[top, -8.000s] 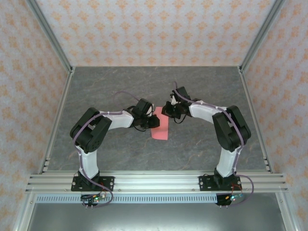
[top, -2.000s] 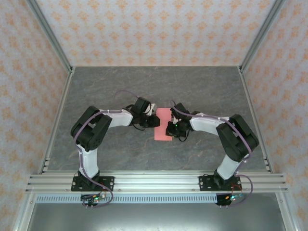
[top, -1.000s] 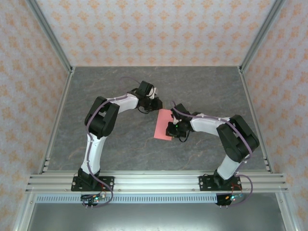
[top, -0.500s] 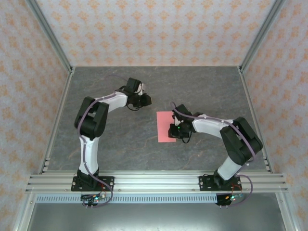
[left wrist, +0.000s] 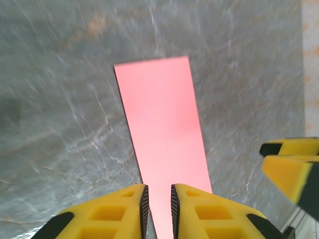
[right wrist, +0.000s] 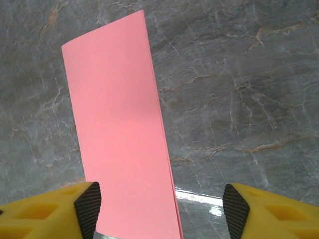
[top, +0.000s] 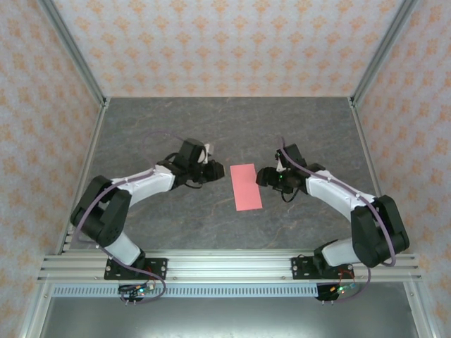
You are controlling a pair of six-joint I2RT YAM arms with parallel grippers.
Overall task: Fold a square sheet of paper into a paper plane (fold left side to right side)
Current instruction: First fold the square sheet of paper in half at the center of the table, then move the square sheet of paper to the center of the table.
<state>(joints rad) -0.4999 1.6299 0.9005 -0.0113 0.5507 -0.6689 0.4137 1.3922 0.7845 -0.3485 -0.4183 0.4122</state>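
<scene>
Looking across our table (top: 141, 134), left to right:
left gripper (top: 215, 171): we see its fingers (left wrist: 124, 211) nearly pressed together, holding nothing, just left of the paper.
square sheet of paper (top: 246, 186): folded into a narrow strip, flat mid-table.
right gripper (top: 261, 177): spread wide, empty, at the strip's right edge.

The overhead view is evenly and softly lit, sharp across the frame, with only faint shadows under the arms. The left wrist view is motion-blurred: the grey table (left wrist: 65, 99) streaks toward the upper part of the frame, and the pink paper (left wrist: 162, 124) has soft edges. The right wrist view is crisp, with a small white glare patch on the table (right wrist: 239, 99) at lower centre, beside the paper's (right wrist: 119, 139) edge.
</scene>
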